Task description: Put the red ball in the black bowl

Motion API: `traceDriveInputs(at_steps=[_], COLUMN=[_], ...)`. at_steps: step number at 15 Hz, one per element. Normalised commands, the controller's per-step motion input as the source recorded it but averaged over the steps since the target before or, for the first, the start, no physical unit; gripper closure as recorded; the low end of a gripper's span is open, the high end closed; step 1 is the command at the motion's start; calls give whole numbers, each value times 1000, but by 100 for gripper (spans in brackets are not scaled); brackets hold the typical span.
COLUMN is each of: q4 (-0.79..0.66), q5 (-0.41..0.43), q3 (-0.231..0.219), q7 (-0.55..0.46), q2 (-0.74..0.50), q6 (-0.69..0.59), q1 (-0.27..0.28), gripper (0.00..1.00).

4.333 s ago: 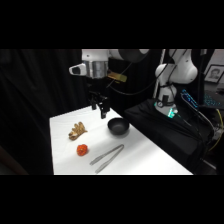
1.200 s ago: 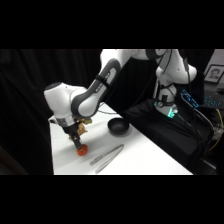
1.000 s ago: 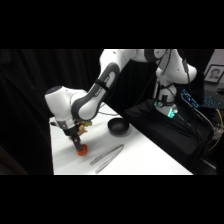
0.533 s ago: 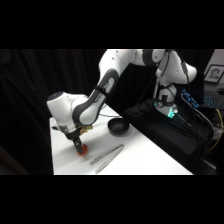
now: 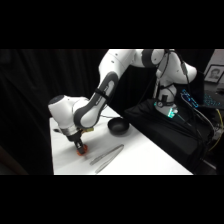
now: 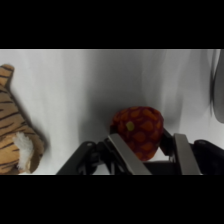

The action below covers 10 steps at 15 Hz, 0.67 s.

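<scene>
The red ball (image 6: 137, 131), bumpy and red-orange, sits on the white table between my gripper's (image 6: 145, 142) two fingers. The left finger (image 6: 125, 154) and the right finger (image 6: 182, 152) close in on its two sides. In the side view the gripper (image 5: 80, 146) is low at the table's left part, with the red ball (image 5: 83, 149) showing at its tip. The black bowl (image 5: 119, 127) stands empty to the right, further back, apart from the gripper.
Grey metal tongs (image 5: 107, 157) lie on the table (image 5: 145, 160) in front of the bowl. A tan, striped lumpy object (image 6: 15, 135) lies close to the ball. A dark covered stand (image 5: 165, 130) borders the table on the right.
The arm has sunk lower over the red ball, and the gripper now reaches down around it at table level. Ball, bowl and tongs have stayed in place.
</scene>
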Motion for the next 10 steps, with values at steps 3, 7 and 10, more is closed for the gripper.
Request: traceDriveInputs(at_steps=[3,7,10], q4=[131,77,25], q5=[51,35,23], q3=[39,31,27], q7=[-55,-47,-40], q2=[53,-14,-104], q6=[-3,-16,-68], q1=[-37,-21,-4], gripper=[81,100,98])
